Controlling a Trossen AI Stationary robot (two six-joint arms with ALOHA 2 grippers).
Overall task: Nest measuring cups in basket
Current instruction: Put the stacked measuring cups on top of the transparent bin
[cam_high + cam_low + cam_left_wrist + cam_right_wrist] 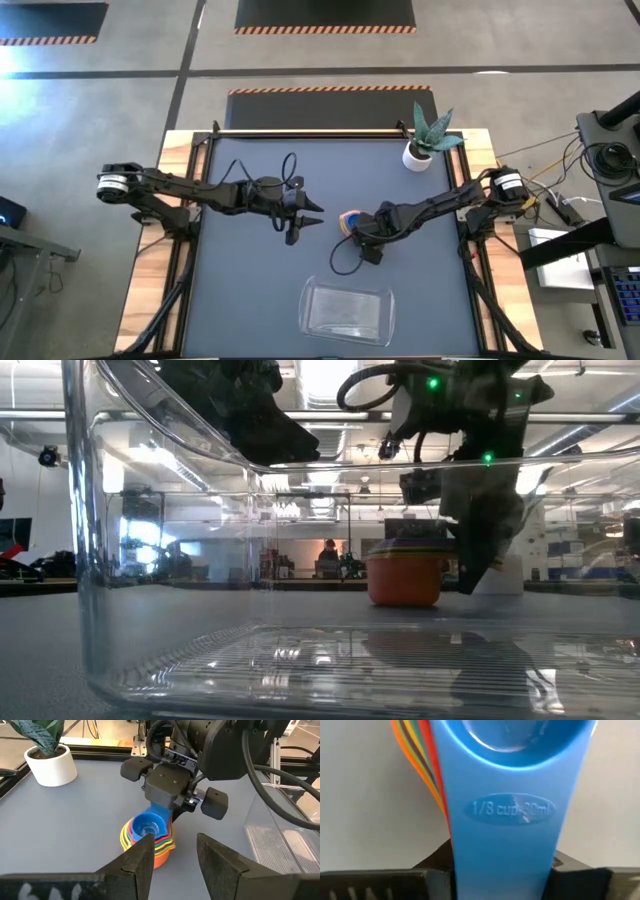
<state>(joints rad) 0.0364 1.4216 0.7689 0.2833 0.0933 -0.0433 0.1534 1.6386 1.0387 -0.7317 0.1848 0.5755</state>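
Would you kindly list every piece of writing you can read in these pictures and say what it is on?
"1/8 cup 30ml": raised lettering on the flat handle of the blue measuring cup, seen in the right wrist view; the figure before "ml" is a little unclear.
No other writing is readable in any view.

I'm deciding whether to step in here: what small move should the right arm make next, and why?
Probably finish closing the right gripper on the handles and lift. The measuring cups already sit nested on the table with the blue one on top, its handle between the jaws, while the basket stands apart and holds no cups. The left gripper waits nearby, open.
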